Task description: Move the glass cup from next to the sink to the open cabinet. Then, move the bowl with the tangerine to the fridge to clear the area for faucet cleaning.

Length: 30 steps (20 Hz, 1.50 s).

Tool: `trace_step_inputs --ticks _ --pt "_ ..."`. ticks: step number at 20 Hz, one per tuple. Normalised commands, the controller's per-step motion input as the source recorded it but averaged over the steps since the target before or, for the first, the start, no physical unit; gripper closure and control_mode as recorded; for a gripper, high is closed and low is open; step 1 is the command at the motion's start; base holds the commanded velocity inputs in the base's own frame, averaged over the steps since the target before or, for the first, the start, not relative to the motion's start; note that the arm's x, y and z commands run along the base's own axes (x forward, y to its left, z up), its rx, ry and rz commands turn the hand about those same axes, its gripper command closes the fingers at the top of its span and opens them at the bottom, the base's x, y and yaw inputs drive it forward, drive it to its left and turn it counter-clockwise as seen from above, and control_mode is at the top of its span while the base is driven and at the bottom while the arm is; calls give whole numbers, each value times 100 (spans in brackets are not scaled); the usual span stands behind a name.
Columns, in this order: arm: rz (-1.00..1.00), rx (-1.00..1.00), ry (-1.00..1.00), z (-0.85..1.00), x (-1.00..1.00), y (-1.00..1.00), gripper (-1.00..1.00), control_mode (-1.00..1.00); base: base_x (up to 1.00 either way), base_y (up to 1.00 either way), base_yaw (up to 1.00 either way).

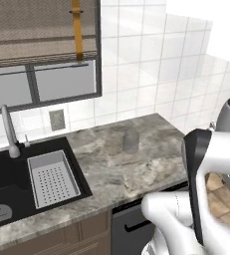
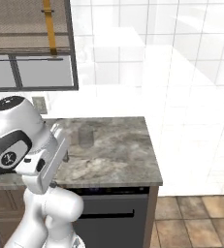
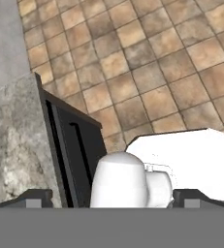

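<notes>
The glass cup (image 1: 131, 141) (image 2: 86, 137) stands upright on the marble counter (image 1: 136, 164), to the right of the sink (image 1: 7, 187) and well back from the front edge. My arm is folded low in front of the counter, with the hand off the counter's front edge and pointing down. In the hand view my gripper (image 3: 112, 199) is open; its dark fingertips (image 3: 33, 198) sit far apart with nothing between them. That view looks down at the tiled floor and the counter's end, far from the cup.
A faucet (image 1: 9, 133) rises behind the sink, and a perforated drain rack (image 1: 52, 179) lies in the basin's right half. A dark dishwasher (image 2: 108, 213) sits under the counter. The counter ends at the right, with tiled floor (image 2: 196, 208) beyond.
</notes>
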Motion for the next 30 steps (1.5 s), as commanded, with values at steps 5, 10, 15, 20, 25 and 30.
trace_step_inputs --ticks 5,10,15,20,25,30 --pt "24 8 7 14 100 -43 -100 -100 0 0 0" --pt "44 1 9 0 90 -4 -100 -100 0 0 0" --pt "64 0 -1 -22 36 0 -100 -100 0 0 0" --pt "71 0 -11 -55 37 1 -100 -100 0 0 0" --pt "63 3 -13 -54 83 0 -100 -100 0 0 0" --pt "22 16 -8 -19 56 4 -100 -100 0 0 0"
